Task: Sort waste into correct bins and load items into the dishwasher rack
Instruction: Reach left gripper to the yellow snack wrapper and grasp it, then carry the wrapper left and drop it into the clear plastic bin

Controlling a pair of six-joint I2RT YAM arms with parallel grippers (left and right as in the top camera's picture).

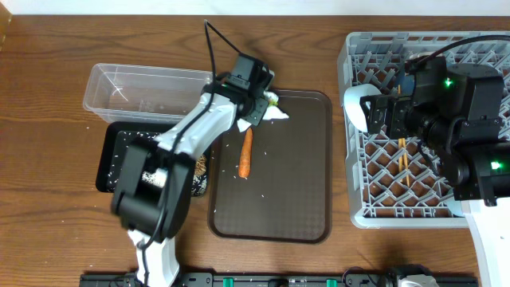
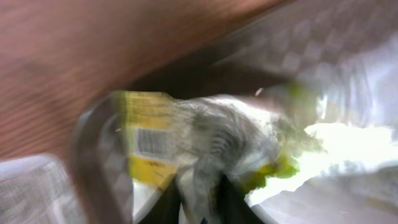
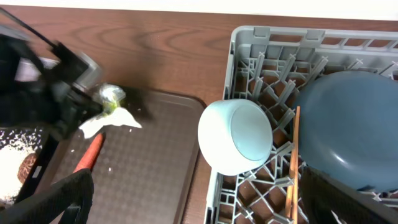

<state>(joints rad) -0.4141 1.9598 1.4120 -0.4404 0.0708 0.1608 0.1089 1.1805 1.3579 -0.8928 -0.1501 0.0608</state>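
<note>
My left gripper (image 1: 267, 100) is at the far left corner of the dark-brown tray (image 1: 295, 199). In the blurred left wrist view its dark fingers (image 2: 166, 206) press on both sides of a crumpled green-yellow snack wrapper (image 2: 205, 146). A white napkin (image 3: 109, 122) hangs beside the wrapper (image 3: 112, 94). An orange carrot (image 1: 245, 153) lies on the tray just below. My right gripper (image 1: 386, 114) hangs open over the left edge of the grey dishwasher rack (image 1: 358, 211). The rack holds a white bowl (image 3: 236, 134) on its side, a dark-blue plate (image 3: 354, 121) and wooden chopsticks (image 3: 292, 168).
The clear tub (image 1: 143, 92) stands left of the tray. In front of it, partly under my left arm, the black bin (image 1: 111, 159) holds white rice and a brown lump (image 3: 25, 165). A few rice grains lie on the tray.
</note>
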